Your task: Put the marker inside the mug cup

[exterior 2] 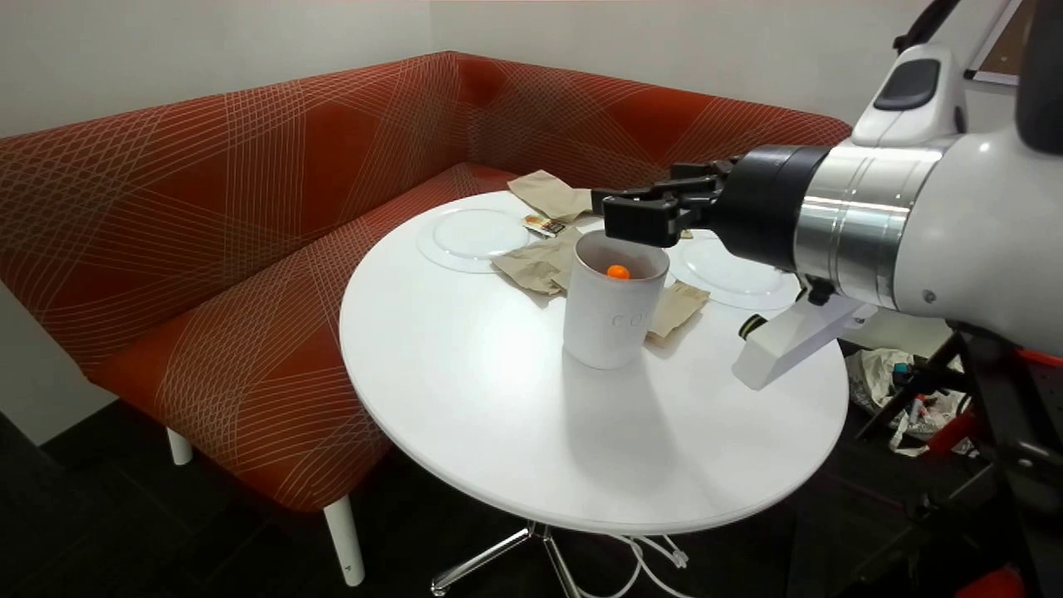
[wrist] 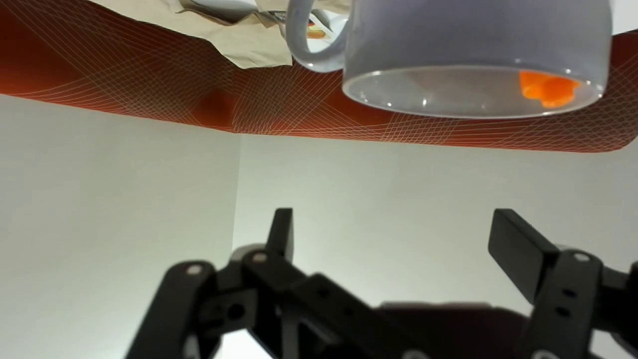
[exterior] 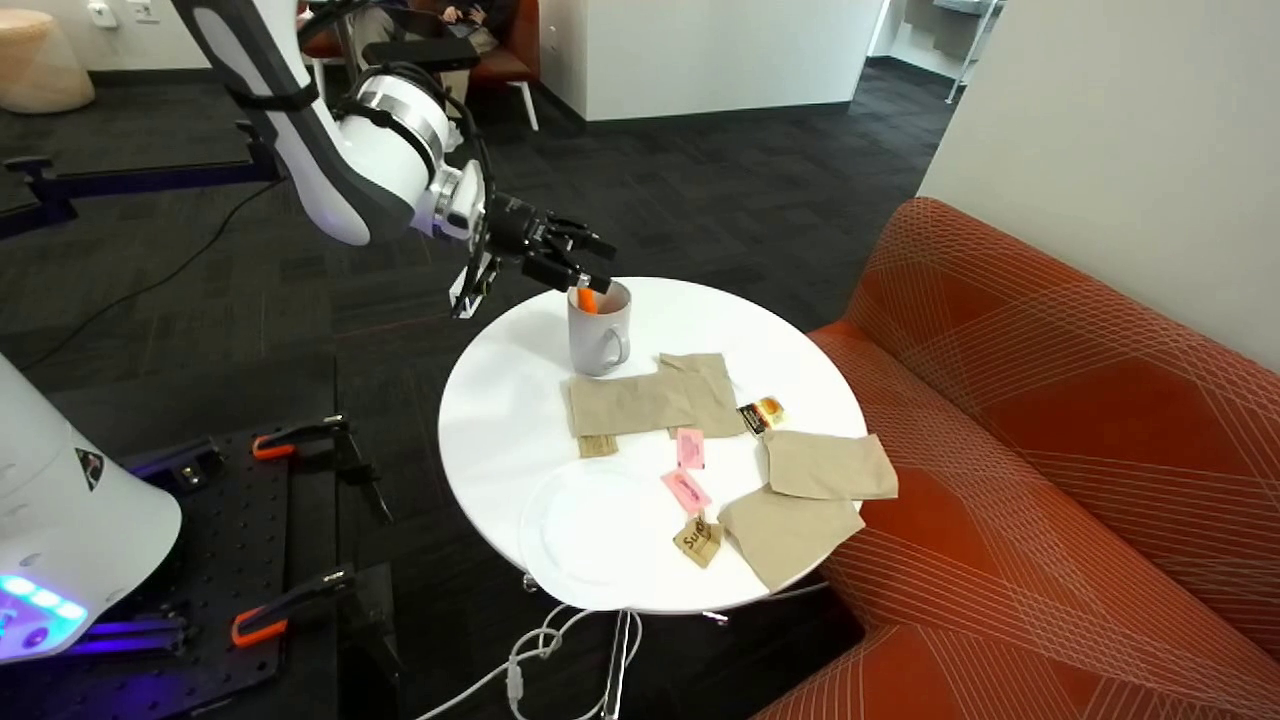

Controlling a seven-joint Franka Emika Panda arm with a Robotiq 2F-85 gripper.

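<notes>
The light grey mug cup stands upright on the round white table; it also shows in an exterior view and at the top of the wrist view, which looks upside down. The orange marker is inside the mug, leaning against its wall. Its end shows at the mouth in an exterior view and in the wrist view; its lower part is hidden. My gripper is open and empty, with its fingers wide apart. In both exterior views the gripper is just above the mug's rim.
Brown napkins, pink packets, a sugar packet and a clear plate lie on the table. Another plate shows in an exterior view. A red bench stands beside the table.
</notes>
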